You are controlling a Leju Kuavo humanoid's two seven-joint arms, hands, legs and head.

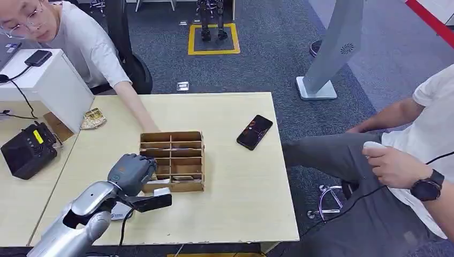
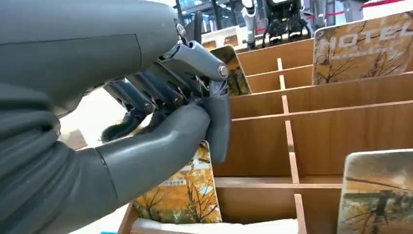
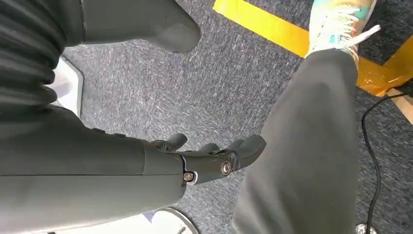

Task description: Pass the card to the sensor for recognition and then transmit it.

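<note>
Card [image 2: 187,192] pinched in left hand [image 2: 160,112].

A hotel card [image 2: 182,192] printed with yellow autumn trees stands upright in the near left corner compartment of the wooden rack [image 1: 172,154], which sits on the desk [image 1: 235,176]. The left hand [image 1: 131,171] pinches the card's upper edge between thumb and fingers [image 2: 219,122]. More cards of the same print stand in other slots: one marked "HOTEL" [image 2: 363,46] in a far compartment and another [image 2: 377,192] in a near one.
</note>
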